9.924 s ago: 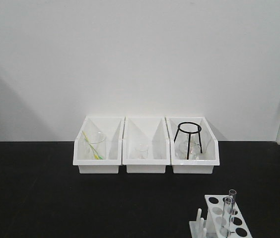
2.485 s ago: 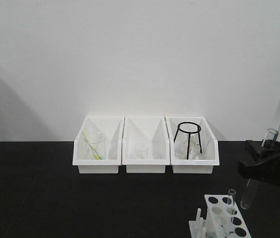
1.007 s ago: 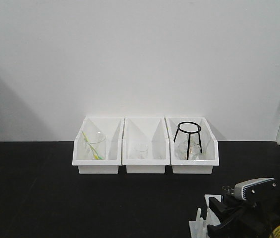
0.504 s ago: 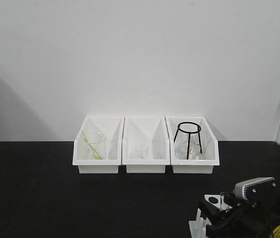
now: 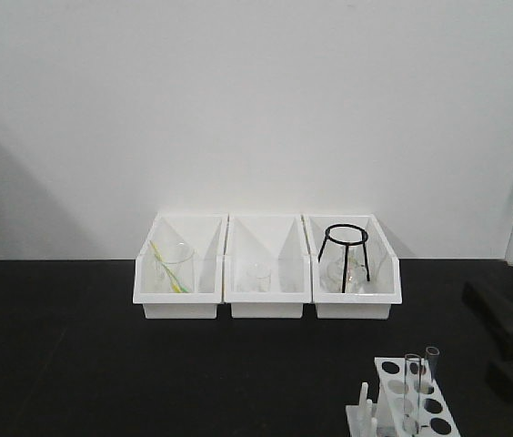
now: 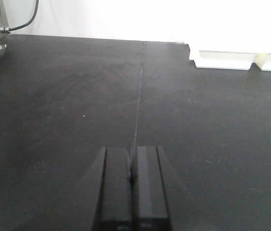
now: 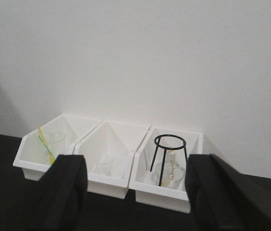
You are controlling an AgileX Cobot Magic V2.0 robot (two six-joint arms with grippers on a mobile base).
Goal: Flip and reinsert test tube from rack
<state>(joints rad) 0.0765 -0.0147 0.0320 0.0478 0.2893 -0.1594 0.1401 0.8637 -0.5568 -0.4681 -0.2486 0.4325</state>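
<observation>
Right gripper [image 7: 133, 192] — black fingers spread wide, nothing between them, raised and facing the white wall; in the front view its dark bulk sits at the right edge, well apart from the work. Below and to its left stands the small white plastic test tube rack [image 5: 411, 401] with two rows of round holes and short pegs, holding two clear glass test tubes [image 5: 411, 387] upright, one in the left row, the other farther back in the right row. With both tubes seated and the gripper released, the reinsertion looks done; whether the returned tube is truly inverted cannot be told at this size. Left gripper [image 6: 132, 180] — black fingers pressed together, empty, hovering low over bare black tabletop [image 6: 78, 96], judged parked out of the way. Ahead of the right gripper, against the wall, three white open-fronted plastic bins [image 7: 109, 161]: the left one holds a clear beaker with a yellow-green rod [image 7: 46, 142], the middle one a small clear glass vessel [image 7: 105, 163], the right one a black wire tripod stand [image 7: 169, 156] over a clear flask. Nothing stands between gripper and rack.
</observation>
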